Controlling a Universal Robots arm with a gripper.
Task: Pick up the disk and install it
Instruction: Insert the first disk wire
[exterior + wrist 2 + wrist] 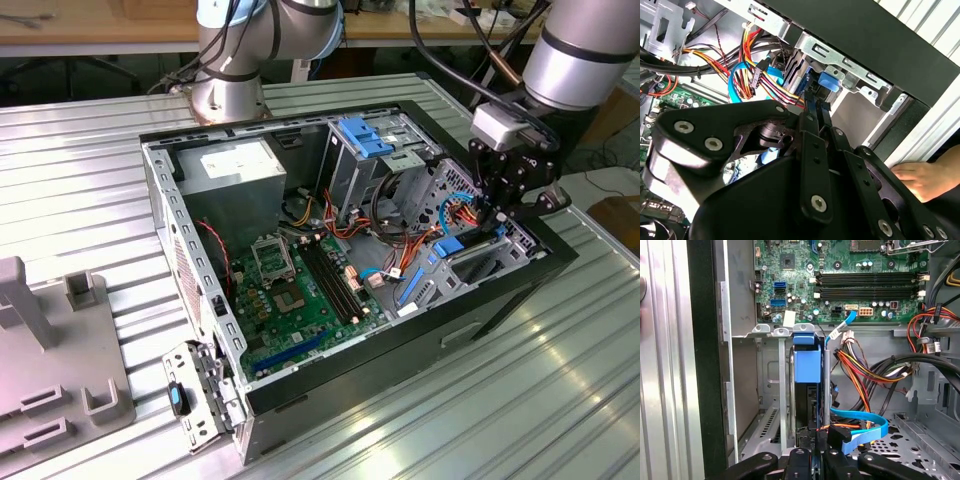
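Observation:
The disk (807,365) stands on edge in the drive bay at the corner of the open computer case (200,250), its bright blue carrier facing the motherboard. In the exterior view the blue carrier (450,245) shows low in the bay on the exterior view's right. My gripper (497,215) reaches down into that bay from above. In both wrist views the black fingers (809,102) sit close together on the disk's near end, with the blue carrier tab (827,81) just beyond my gripper (816,105). My gripper (814,440) looks shut on the disk's edge.
Orange, yellow and blue cables (865,375) crowd beside the bay. The motherboard (300,290), power supply (240,165) and an upper cage with a blue latch (365,135) fill the case. A person's hand (920,177) rests on the ribbed table beside the case. A grey fixture (50,350) stands on the exterior view's left.

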